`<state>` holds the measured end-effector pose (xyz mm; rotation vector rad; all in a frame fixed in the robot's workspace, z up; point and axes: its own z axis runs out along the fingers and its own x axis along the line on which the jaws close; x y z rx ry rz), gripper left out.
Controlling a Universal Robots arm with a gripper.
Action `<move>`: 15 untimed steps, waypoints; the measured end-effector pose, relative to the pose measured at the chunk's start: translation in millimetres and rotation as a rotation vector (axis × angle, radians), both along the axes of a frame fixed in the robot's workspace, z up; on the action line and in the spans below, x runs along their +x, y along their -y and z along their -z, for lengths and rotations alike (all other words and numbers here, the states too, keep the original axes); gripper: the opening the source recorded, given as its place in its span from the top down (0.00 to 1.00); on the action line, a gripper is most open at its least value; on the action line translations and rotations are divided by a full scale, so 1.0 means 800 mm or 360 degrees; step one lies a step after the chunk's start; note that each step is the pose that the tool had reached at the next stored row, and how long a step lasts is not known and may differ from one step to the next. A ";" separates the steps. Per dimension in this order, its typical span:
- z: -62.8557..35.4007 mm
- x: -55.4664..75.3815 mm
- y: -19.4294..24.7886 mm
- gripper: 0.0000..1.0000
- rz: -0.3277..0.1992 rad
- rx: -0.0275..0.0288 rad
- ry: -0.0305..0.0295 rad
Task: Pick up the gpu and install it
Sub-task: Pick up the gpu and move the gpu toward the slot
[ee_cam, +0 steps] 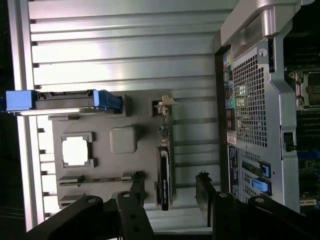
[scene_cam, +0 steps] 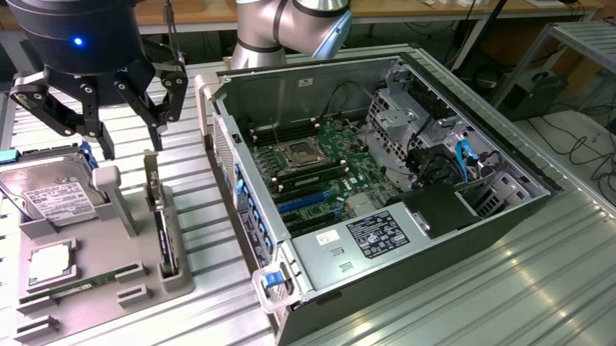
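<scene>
In the exterior view the gripper hangs over the grey tray at the exterior view's left. Its two fingers are spread wide and hold nothing, and their tips are clear of the tray's far end. The gpu stands on edge in a slot along the tray's side nearest the computer case, a thin dark strip apart from the fingers. On the same tray lie the hard drive, a square processor and a memory stick. From this side the open case shows its motherboard with blue slots. The wrist view looks straight down on the tray. Here the gpu is edge-on with its metal bracket at one end. The spread fingers stand on either side of the card's other end, with a gap to each. Beside the tray, the case presents its perforated rear panel rather than its inside.
</scene>
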<state>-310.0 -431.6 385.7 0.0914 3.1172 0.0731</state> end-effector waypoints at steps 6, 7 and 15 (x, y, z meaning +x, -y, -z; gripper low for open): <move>0.003 0.000 0.0003 0.46 0.0000 -0.00021 0.00003; 0.004 0.000 0.0004 0.46 0.0000 -0.00021 0.00003; 0.014 0.000 0.0027 0.46 0.0000 -0.00022 0.00002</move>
